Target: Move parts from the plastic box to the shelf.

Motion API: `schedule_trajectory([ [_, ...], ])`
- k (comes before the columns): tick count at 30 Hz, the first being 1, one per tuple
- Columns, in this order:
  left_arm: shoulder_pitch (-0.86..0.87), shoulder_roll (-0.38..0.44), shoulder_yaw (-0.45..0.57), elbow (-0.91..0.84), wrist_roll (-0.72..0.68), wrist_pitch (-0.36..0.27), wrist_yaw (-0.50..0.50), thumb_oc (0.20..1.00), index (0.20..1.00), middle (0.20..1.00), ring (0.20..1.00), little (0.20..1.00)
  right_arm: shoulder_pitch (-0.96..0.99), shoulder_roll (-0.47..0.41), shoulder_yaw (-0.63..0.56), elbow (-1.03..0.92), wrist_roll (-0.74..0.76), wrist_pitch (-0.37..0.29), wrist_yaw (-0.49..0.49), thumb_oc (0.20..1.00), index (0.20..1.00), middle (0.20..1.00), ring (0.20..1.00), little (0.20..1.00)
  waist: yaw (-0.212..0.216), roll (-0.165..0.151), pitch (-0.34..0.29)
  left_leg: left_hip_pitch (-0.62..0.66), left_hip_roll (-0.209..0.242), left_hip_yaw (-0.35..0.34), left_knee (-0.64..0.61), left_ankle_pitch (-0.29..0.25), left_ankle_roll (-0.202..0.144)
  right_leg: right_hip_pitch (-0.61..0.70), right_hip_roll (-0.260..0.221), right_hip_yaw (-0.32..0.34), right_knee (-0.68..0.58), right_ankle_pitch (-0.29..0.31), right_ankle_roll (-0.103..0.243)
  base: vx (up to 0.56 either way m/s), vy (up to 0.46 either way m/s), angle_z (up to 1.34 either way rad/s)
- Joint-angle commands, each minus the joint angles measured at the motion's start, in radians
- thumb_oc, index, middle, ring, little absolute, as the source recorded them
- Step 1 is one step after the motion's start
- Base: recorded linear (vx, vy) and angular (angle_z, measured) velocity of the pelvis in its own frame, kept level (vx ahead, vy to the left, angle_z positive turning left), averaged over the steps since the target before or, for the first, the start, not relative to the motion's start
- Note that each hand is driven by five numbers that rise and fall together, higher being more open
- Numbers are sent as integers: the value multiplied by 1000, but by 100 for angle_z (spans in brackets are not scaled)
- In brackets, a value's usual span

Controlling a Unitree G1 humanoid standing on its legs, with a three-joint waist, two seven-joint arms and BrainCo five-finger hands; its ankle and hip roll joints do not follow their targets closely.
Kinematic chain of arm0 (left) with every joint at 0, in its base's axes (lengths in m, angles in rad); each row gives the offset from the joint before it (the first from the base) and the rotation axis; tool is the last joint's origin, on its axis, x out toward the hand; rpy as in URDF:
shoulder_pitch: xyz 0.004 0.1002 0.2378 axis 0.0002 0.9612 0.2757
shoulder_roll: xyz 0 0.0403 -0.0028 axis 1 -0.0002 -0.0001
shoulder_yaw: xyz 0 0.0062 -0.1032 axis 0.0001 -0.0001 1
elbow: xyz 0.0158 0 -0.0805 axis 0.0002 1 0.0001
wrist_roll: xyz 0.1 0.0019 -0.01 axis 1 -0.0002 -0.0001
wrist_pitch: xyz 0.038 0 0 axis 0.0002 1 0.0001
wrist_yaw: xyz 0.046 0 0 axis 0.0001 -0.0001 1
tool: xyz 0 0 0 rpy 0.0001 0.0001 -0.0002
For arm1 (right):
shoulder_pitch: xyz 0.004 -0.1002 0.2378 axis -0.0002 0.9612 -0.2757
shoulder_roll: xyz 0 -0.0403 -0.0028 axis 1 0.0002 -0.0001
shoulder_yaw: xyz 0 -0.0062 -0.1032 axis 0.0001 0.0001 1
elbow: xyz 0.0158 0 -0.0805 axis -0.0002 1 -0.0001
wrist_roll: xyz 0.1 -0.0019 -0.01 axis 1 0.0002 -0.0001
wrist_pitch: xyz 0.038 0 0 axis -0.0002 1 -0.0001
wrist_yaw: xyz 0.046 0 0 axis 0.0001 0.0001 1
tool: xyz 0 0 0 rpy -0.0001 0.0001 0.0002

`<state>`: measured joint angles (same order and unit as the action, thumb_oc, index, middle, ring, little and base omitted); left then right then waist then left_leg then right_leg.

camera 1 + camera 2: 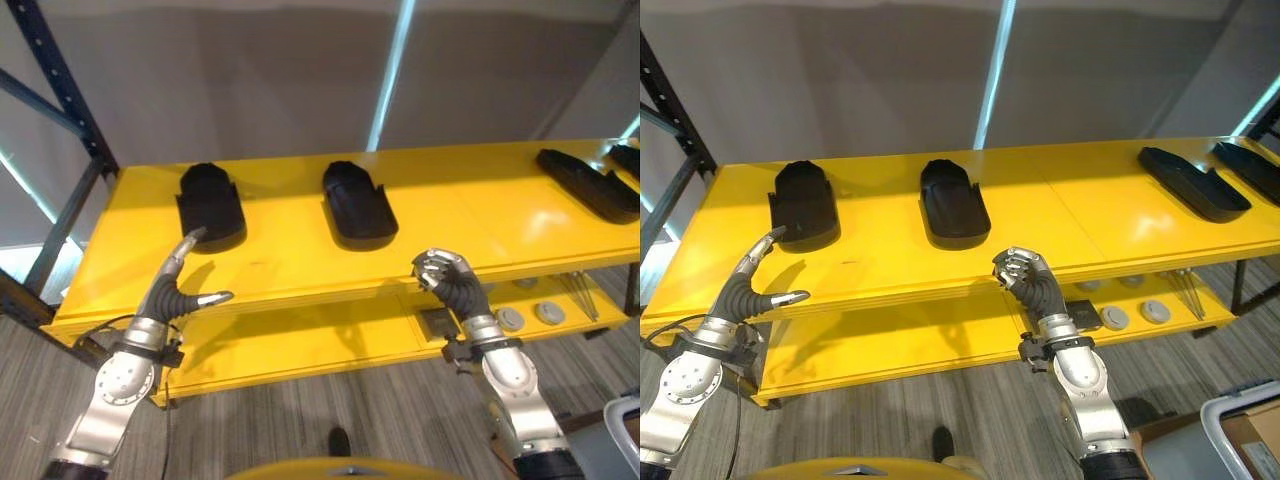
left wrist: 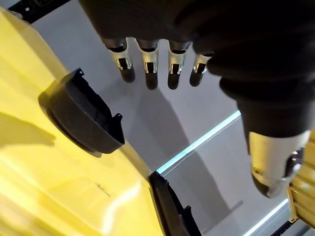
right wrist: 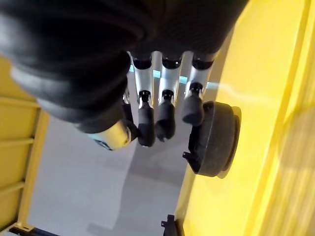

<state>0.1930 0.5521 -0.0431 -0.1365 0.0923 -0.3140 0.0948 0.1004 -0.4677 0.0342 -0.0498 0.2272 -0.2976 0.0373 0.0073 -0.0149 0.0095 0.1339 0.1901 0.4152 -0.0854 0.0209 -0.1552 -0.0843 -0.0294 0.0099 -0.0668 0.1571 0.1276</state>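
On the yellow shelf [image 1: 300,265] we count four black parts [image 1: 357,204], the far-right one cut off at the edge. Left hand [image 1: 180,285] spread, empty; right hand [image 1: 447,277] curled, empty.

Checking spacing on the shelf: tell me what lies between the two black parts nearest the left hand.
Nothing: in the left eye view, only bare yellow shelf lies between the left part and the middle part. The open left hand is at the front edge.
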Motion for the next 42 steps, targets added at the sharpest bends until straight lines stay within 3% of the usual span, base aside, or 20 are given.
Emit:
schedule_trajectory([
  [1, -56, 39, 7, 6, -10, -30, 6, 1000, 1000, 1000, 1000, 1000, -80, -24, -35, -21, -19, -29, -37, 200, 200, 200, 200, 200, 37, 12, 34, 59, -23, 24, 129, -236, 27, -2, -30, -52, 142, -220, 134, 15, -33, 26],
  [9, -74, 38, -20, -10, -40, -20, -5, 1000, 1000, 1000, 1000, 1000, -124, -34, 0, 75, -43, 0, -57, 200, 200, 200, 200, 200, 66, 33, 36, 47, -25, -8, 106, -209, 22, 14, -39, -98, 138, -232, 120, 15, -39, 21],
  [19, -243, -1, -120, 6, -135, -12, 0, 1000, 1000, 1000, 1000, 1000, -175, -45, 41, 125, -21, 13, -69, 200, 200, 200, 200, 200, 52, 71, 53, 10, -22, -21, 83, -172, 12, -15, -43, -110, 141, -239, 106, 8, -22, 8],
  [24, -341, -45, -179, 132, -223, 8, 15, 1000, 1000, 1000, 1000, 1000, -254, -61, 86, 163, -6, 16, -80, 200, 200, 200, 200, 200, 45, 91, 65, -33, -15, -24, 82, -149, 3, -51, -40, -113, 137, -234, 100, -34, -28, -2],
  [33, -428, -82, -205, 300, -294, 46, 33, 1000, 1000, 1000, 1000, 1000, -312, -47, 121, 186, 3, 21, -98, 200, 200, 200, 200, 200, 37, 97, 71, -68, 8, -12, 70, -125, -11, -96, -33, -130, 145, -226, 92, -9, -7, -1],
  [42, -669, -148, -313, 455, -448, 31, 79, 1000, 1000, 1000, 1000, 1000, -453, -13, 213, 233, 18, 17, -133, 200, 200, 200, 200, 200, 16, 92, 98, -109, 30, -6, 65, -104, -21, -154, -30, -135, 154, -210, 98, -31, -14, -1],
])
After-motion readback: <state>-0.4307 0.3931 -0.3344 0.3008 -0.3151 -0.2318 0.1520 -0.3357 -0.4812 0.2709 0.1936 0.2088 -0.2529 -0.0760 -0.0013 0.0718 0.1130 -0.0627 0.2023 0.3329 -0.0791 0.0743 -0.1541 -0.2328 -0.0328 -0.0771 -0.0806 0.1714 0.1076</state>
